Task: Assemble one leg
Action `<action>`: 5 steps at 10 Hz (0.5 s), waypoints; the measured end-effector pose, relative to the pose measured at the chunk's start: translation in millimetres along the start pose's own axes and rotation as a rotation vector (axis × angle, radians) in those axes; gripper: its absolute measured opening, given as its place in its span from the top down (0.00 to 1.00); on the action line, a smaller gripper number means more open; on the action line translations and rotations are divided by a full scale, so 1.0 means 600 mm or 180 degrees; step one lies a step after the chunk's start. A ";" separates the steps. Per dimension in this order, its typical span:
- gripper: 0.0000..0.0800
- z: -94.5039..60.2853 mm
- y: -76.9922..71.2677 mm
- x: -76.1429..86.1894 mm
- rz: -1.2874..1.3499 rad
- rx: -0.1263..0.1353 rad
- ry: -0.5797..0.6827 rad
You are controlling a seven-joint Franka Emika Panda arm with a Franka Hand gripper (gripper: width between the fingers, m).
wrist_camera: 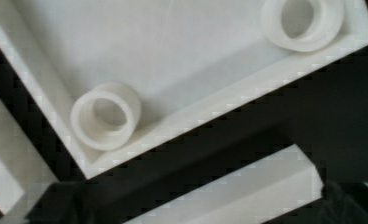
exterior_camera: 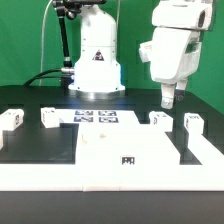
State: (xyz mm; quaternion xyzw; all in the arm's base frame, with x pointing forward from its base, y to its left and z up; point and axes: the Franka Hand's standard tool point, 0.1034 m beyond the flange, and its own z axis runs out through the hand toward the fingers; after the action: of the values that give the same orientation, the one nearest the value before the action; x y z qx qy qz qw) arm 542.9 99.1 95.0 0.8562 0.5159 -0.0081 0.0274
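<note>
Pincer aloft | legs: four | tabletop: one | sockets: two

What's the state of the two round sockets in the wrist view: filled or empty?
Empty: both sockets show bare rings with nothing seated in them; a leg lies loose on the table.

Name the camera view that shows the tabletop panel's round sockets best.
The wrist view. It looks closely at the tabletop panel, and two round sockets show plainly as raised rings near its edges. The exterior view shows the panel lying flat on the table, but the sockets are too small to make out there.
</note>
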 end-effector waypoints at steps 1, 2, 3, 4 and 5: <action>0.19 0.000 0.000 0.000 0.0000 0.0000 0.0000; 0.19 0.001 0.001 -0.001 -0.0043 -0.0010 0.0012; 0.19 0.005 0.000 -0.007 -0.0174 -0.0053 0.0067; 0.19 0.013 -0.002 -0.015 -0.0391 -0.0107 0.0130; 0.19 0.021 -0.004 -0.027 -0.0621 -0.0137 0.0160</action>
State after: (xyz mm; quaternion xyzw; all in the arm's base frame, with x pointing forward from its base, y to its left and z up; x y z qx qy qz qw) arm 533.5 85.0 82.8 0.8010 0.5974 0.0218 0.0319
